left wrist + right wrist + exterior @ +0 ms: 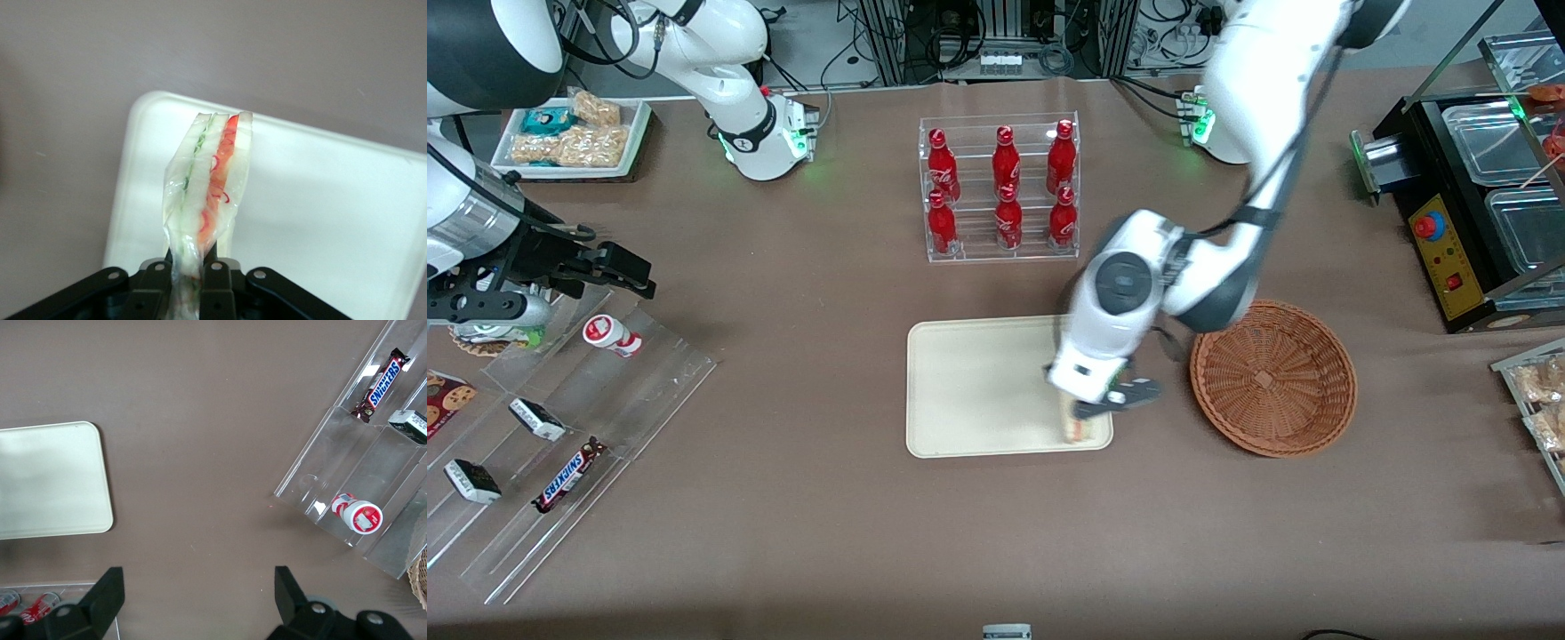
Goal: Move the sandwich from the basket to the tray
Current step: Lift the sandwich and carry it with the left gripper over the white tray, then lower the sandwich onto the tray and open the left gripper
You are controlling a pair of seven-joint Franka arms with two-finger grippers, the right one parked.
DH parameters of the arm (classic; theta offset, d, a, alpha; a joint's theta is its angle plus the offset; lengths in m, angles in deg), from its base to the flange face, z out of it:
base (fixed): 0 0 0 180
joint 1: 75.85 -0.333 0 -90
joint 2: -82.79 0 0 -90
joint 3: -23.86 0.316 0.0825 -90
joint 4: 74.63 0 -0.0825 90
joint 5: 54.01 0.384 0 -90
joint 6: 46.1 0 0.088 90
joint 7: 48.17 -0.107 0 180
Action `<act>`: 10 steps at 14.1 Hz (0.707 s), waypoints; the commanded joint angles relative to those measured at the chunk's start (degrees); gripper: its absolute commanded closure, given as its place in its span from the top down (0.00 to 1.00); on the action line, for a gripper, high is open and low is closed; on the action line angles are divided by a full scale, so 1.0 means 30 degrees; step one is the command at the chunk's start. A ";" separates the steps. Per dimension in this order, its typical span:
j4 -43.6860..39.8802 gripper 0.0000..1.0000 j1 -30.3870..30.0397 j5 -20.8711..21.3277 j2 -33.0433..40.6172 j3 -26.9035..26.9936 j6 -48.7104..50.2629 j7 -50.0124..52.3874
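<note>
Left wrist view: claw [190, 277] (clamping sandwich [210, 177]) over tray [320, 200]

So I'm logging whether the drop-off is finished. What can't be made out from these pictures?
- Front view: the working arm covers most of the sandwich.
- Whether the sandwich touches the tray: neither view settles it.
- Left wrist view: the tool, shut on the sandwich, is cut off by the edge.
- The basket looks empty.
</note>
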 commanded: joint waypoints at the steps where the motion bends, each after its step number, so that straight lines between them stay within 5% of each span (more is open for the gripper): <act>1: -0.1352 0.01 0.1435 0.1014 -0.1222 0.0333 -0.0398 0.0586; 6: -0.1353 0.03 0.2726 0.2890 -0.2716 0.0362 -0.2157 0.2723; 8: -0.1148 0.12 0.2903 0.3098 -0.2893 0.0362 -0.2509 0.3076; 9: -0.1118 0.38 0.2903 0.3098 -0.2923 0.0362 -0.2656 0.3397; 10: -0.1118 0.90 0.2903 0.3098 -0.2865 0.0362 -0.2657 0.3632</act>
